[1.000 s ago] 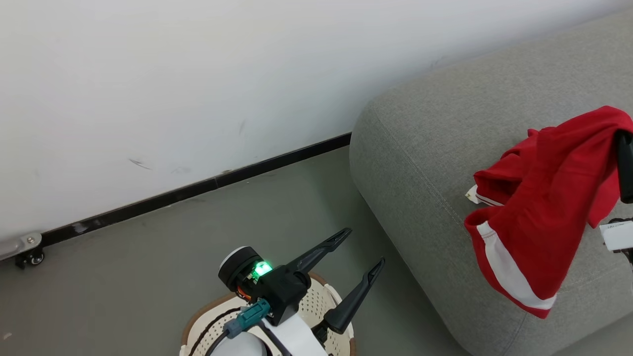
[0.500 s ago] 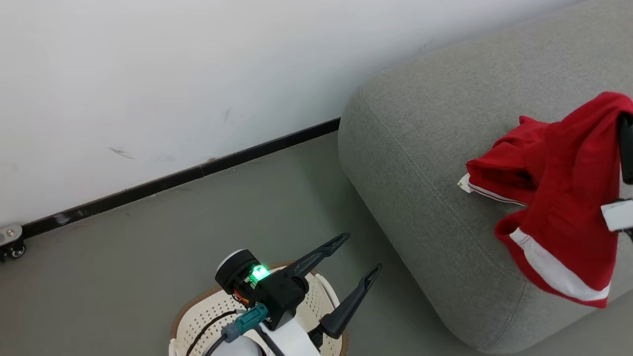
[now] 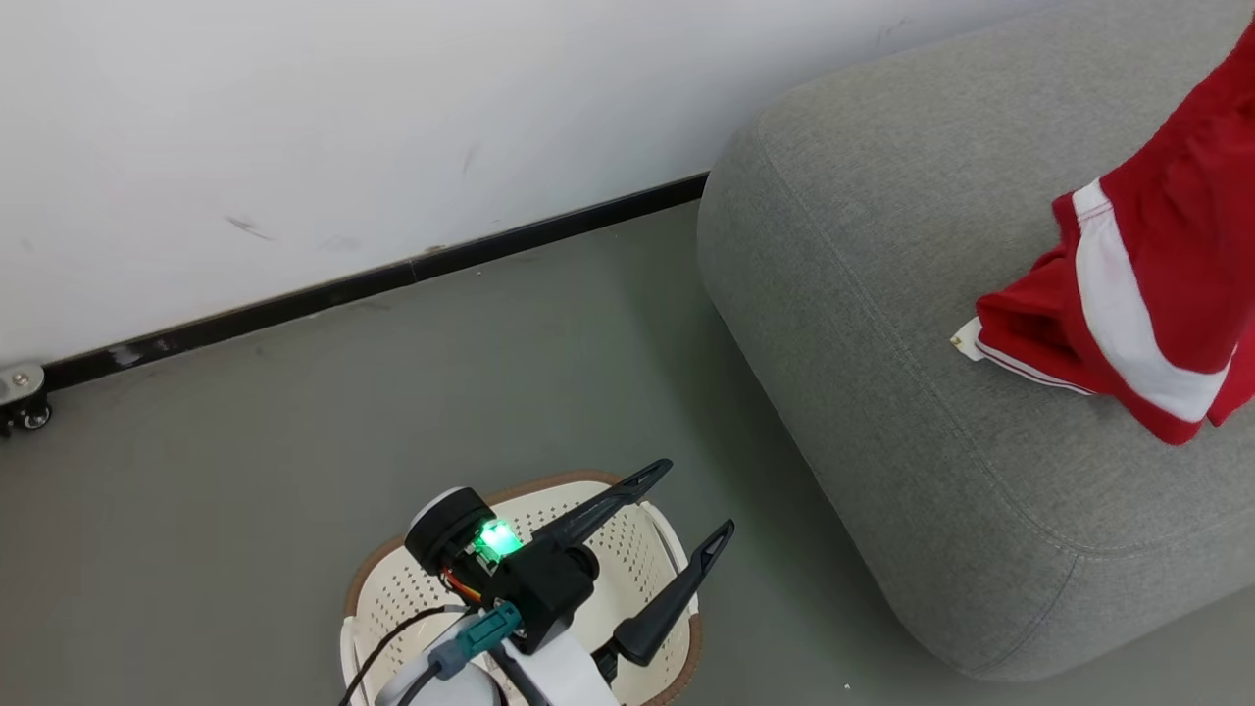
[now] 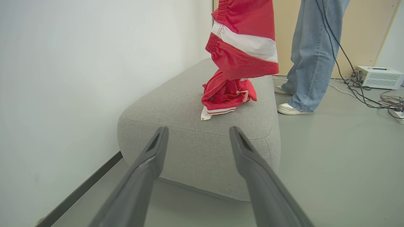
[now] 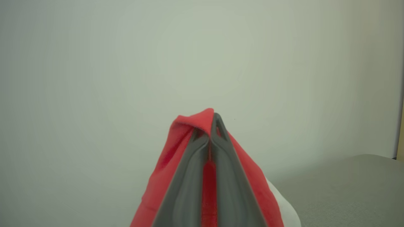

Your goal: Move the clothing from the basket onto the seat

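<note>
The grey seat (image 3: 882, 294) stands by the white wall, with the basket (image 3: 627, 564) near it on the floor. A hanging garment (image 3: 1157, 245), red with a white stripe, dangles over the seat. It is pinched in the right tool (image 5: 210, 124), whose fingers press together on the fabric. Beneath it a crumpled garment (image 4: 225, 94) lies on the seat top. The left tool (image 3: 691, 500) hovers over the basket — fingers spread wide, holding nothing.

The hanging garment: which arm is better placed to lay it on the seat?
Right. The right gripper is shut on the garment over the seat; the left gripper is open near the basket.
</note>
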`<state>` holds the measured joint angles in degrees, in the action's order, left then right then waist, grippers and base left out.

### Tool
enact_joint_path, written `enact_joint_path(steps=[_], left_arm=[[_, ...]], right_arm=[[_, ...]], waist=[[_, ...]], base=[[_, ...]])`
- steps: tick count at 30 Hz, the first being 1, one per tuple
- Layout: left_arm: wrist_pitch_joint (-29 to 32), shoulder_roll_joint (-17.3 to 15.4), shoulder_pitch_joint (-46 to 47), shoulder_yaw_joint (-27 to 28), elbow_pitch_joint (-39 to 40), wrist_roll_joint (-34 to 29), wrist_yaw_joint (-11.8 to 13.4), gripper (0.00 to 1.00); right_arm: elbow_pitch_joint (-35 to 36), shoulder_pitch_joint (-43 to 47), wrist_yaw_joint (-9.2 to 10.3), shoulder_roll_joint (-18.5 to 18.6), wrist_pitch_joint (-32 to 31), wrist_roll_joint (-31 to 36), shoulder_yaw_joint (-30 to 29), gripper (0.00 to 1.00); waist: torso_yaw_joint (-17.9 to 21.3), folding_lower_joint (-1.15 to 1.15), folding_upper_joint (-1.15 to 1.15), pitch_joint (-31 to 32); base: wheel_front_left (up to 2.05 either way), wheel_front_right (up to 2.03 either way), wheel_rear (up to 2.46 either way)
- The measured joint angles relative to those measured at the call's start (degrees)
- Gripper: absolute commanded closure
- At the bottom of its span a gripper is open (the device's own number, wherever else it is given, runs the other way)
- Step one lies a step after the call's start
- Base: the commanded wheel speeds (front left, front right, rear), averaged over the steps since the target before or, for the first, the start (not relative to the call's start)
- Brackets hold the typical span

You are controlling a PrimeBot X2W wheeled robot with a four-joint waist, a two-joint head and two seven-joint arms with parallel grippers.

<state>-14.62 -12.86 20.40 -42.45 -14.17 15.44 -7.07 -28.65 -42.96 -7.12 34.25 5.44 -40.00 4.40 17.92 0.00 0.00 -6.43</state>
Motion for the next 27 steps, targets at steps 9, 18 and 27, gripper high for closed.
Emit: enact_joint_path(steps=[9,18,27], left_arm=[[0.1,-0.9,2.5,1.4,1.0,-0.2,0.3,0.0],[0.5,-1.2,4.6,1.6,1.8,-1.2,0.4,0.0],[0.8,-1.3,6.9,1.5,2.0,-1.8,0.4,0.0]], right_arm=[[-5.5,-10.4,0.0,4.1,-2.4,5.2,-4.7,1.0],[-12.0,-13.8,0.0,5.2,-2.4,7.6,-8.1,1.0],[-19.2,-8.4,0.0,0.4,-1.1,8.1,-9.7,1.0]], waist=[[-2.1,0.0,0.0,-3.6],[-4.0,0.0,0.0,-7.1],[-5.4,0.0,0.0,-10.1]], base=[[0.0,0.0,0.0],[0.0,0.0,0.0],[0.0,0.0,0.0]])
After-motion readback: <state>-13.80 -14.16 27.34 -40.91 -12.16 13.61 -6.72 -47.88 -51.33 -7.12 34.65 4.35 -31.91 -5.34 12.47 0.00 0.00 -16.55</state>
